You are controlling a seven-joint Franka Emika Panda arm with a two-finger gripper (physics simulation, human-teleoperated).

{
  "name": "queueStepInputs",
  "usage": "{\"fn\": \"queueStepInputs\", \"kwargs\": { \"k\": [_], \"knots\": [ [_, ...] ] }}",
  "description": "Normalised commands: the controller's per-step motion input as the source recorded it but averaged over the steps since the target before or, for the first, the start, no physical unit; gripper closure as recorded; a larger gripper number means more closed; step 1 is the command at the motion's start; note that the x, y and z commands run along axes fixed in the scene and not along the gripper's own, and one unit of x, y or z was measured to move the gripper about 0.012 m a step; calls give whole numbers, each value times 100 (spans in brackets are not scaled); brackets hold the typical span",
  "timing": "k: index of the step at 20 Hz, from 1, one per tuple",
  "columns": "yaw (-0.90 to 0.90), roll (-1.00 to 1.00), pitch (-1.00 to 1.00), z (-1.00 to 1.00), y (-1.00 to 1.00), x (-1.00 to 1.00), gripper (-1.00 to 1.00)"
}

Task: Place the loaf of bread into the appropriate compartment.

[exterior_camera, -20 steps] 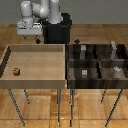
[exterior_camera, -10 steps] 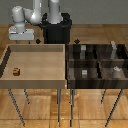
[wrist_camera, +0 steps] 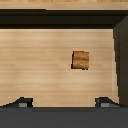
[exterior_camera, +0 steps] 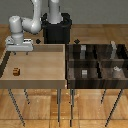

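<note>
The loaf of bread (exterior_camera: 16,71) is a tiny brown mottled block lying in the large light-wood tray (exterior_camera: 50,77), near the exterior view's left. It also shows in the wrist view (wrist_camera: 80,60), lying flat on the wood. My gripper (exterior_camera: 20,51) hangs above the tray, a little behind and above the loaf, apart from it. Its fingertips (wrist_camera: 22,102) show spread wide at the frame edge, open and empty. The dark-brown divided box (exterior_camera: 95,63) stands at the exterior view's right; one front cell holds a small grey cube (exterior_camera: 85,73).
A whitish round piece (exterior_camera: 117,70) sits in another front cell of the box. Grey blocks (exterior_camera: 83,49) stand in the back cells. The robot's black base (exterior_camera: 56,30) is behind the tray. The tray's raised rim (wrist_camera: 65,15) is light wood.
My gripper has moved toward the exterior view's left and well down, closer to above the loaf. The loaf has not moved.
</note>
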Motion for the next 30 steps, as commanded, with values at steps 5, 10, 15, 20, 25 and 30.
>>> {"fn": "queueStepInputs", "kwargs": {
  "k": [5,10,15,20,25,30],
  "knots": [
    [0,0,0,0,-7,100,-100],
    [0,0,0,0,-40,0,-100],
    [0,0,0,-20,0,0,-100],
    [0,0,0,-20,0,-20,-100],
    [0,0,0,-20,0,-20,-100],
    [0,0,0,-60,0,0,-100]
  ]
}}
